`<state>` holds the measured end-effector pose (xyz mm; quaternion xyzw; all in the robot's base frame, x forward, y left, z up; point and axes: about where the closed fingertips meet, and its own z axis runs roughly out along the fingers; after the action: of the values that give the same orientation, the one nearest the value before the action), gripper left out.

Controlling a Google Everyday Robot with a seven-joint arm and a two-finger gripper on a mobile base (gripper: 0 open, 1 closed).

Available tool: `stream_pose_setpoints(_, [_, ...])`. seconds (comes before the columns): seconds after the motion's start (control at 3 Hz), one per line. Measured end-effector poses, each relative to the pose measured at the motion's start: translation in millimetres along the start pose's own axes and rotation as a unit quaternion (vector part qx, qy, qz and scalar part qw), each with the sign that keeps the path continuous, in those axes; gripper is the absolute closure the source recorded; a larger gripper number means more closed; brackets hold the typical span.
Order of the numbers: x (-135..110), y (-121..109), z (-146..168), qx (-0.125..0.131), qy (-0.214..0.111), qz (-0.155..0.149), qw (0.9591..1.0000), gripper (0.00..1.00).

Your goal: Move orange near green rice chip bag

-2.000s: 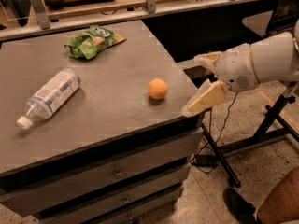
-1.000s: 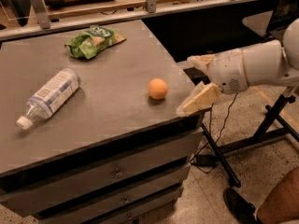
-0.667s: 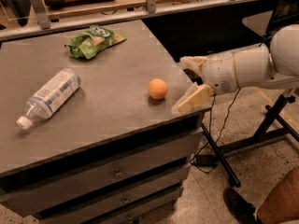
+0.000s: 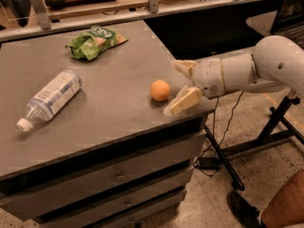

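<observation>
In the camera view the orange (image 4: 160,90) lies by the right edge of the surface (image 4: 118,127), with the bag (image 4: 95,42) well apart, behind and left of it. Being round, a finger's nudge could roll it off that edge, or left toward the bottle (image 4: 50,98). The claw (image 4: 172,88) hovers just right of the orange, spread wide and empty — lower finger close, contact unclear.

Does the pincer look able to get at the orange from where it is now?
Probably yes. The pincer is open at the right edge of the table, jaws spread just right of the orange, nothing between them. The bottle and green rice chip bag lie well away to the left.
</observation>
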<state>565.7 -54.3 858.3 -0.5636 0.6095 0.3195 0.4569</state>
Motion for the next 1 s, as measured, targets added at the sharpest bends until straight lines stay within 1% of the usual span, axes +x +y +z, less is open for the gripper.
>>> stream_pose_setpoints(0.33, [8,1,22,-0.038,-0.011,0.002,0.9992,0.32])
stream_pose_setpoints(0.67, [11,2,29,-0.053,-0.011,0.002,0.9985,0.56])
stream_pose_setpoints(1.0, [-13,-17,41,-0.037,-0.013,-0.019,0.9991,0.8])
